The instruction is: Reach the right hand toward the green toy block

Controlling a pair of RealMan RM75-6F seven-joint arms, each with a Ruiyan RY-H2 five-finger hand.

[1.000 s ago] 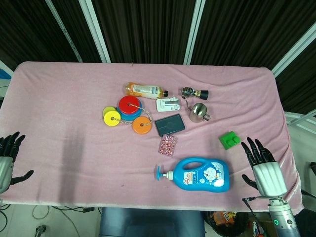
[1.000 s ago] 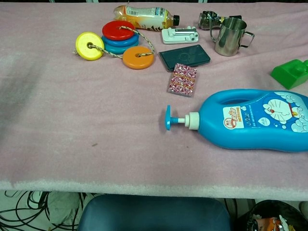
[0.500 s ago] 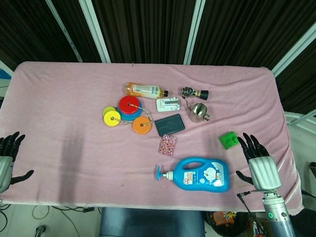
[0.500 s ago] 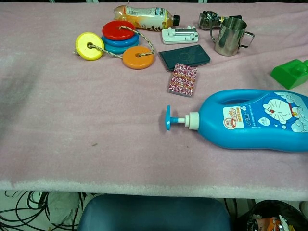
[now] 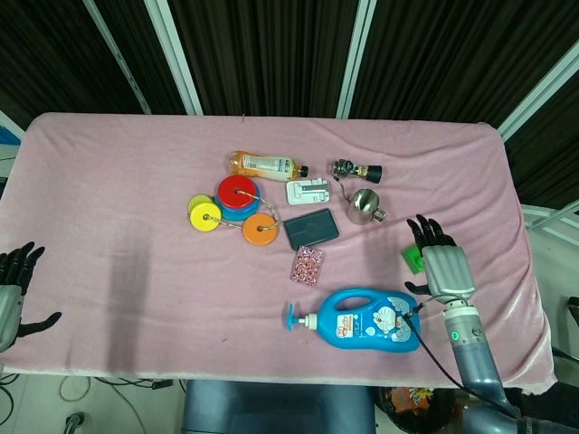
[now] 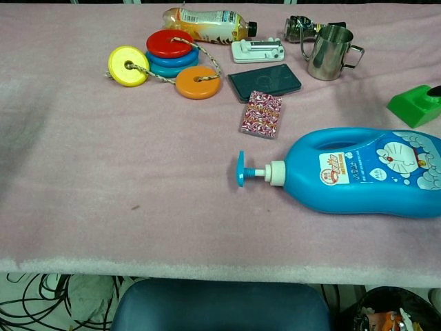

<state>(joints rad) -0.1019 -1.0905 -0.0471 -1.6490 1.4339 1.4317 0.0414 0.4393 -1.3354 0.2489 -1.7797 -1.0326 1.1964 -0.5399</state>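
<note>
Your right hand (image 5: 445, 268) has slid in over the green toy block (image 5: 412, 259), fingers spread and holding nothing, ready to close.

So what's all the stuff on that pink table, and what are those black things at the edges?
tablecloth: one, pink, over the table
drink bottle: one, orange, lying at the back
discs on cord: several; red, blue, yellow, orange; left of centre
white holder: one, beside the bottle cap
small dark item: one, back, unclear
metal cup: one, silver, right of centre
dark case: one, centre
patterned packet: one, pink-red, in front of the case
pump bottle: one, blue, lying near the front edge
green toy block: one, partly under the right hand
left hand: black and white, left edge, fingers apart
right hand: black and white, fingers apart, over the block
</note>
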